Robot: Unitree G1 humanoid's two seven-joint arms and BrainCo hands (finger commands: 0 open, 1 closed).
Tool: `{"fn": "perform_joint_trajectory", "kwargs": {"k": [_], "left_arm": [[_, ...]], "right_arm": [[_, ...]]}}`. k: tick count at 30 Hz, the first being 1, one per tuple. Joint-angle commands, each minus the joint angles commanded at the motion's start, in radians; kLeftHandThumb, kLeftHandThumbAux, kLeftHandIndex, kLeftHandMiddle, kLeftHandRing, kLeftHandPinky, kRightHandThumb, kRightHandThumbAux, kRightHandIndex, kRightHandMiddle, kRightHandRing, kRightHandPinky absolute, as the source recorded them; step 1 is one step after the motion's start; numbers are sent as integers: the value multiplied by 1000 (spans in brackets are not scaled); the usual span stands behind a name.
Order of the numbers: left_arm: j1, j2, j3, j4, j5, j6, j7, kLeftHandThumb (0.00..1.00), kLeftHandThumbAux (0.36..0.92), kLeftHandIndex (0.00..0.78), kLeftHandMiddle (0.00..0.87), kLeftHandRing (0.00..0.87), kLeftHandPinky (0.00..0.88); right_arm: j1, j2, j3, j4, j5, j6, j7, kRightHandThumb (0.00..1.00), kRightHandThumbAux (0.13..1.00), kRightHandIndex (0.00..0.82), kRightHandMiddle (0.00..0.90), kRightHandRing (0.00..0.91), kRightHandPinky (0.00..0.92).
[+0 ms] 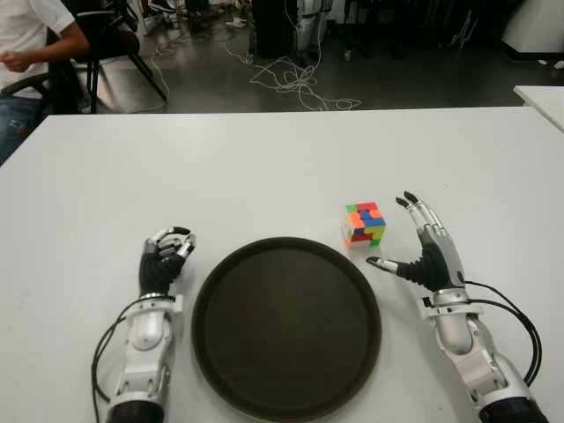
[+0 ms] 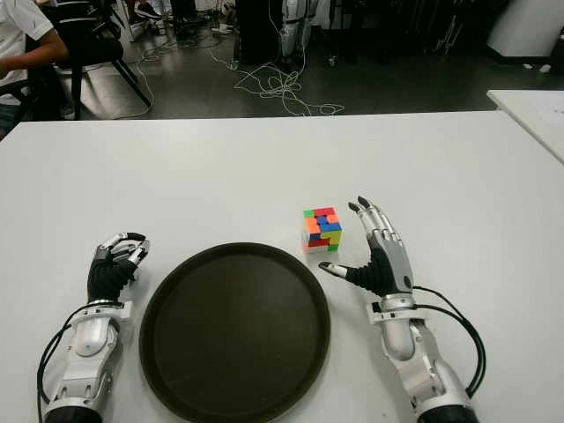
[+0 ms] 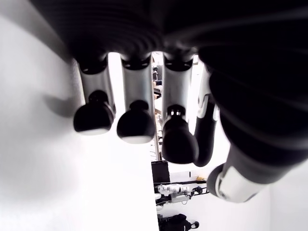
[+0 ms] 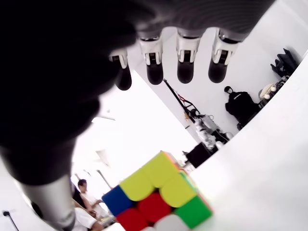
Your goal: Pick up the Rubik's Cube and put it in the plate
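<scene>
The Rubik's Cube (image 1: pixel 364 224) stands on the white table (image 1: pixel 264 167), just beyond the right rim of a round dark plate (image 1: pixel 286 328). My right hand (image 1: pixel 414 242) is open beside the cube on its right, fingers stretched forward and thumb pointing toward the plate, not touching the cube. The right wrist view shows the cube (image 4: pixel 159 195) close below the spread fingertips (image 4: pixel 185 67). My left hand (image 1: pixel 165 260) shows left of the plate with its fingers curled and nothing in them.
A person in a white shirt (image 1: pixel 31 40) sits on a chair beyond the table's far left corner. Cables (image 1: pixel 295 84) lie on the floor behind the table. A second white table's corner (image 1: pixel 542 97) shows at the right.
</scene>
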Motion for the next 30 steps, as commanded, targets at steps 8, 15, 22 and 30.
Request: {"fn": "perform_joint_trajectory", "kwargs": {"k": [8, 15, 22, 30], "left_arm": [[2, 0, -8, -6, 1, 6, -6, 701, 708, 443, 817, 834, 809], [7, -7, -11, -20, -12, 13, -10, 702, 708, 443, 811, 829, 805], [17, -16, -13, -39, -20, 13, -10, 702, 708, 443, 816, 834, 813], [19, -14, -19, -46, -6, 25, 1, 701, 708, 443, 817, 833, 811]], "right_arm": [[10, -11, 3, -56, 10, 63, 63, 0, 741, 0, 0, 0, 0], [20, -58, 16, -173, -23, 218, 223, 0, 651, 0, 0, 0, 0], [19, -153, 51, -365, -79, 382, 489, 0, 653, 0, 0, 0, 0], [5, -209, 72, -419, -96, 400, 569, 0, 705, 0, 0, 0, 0]]}}
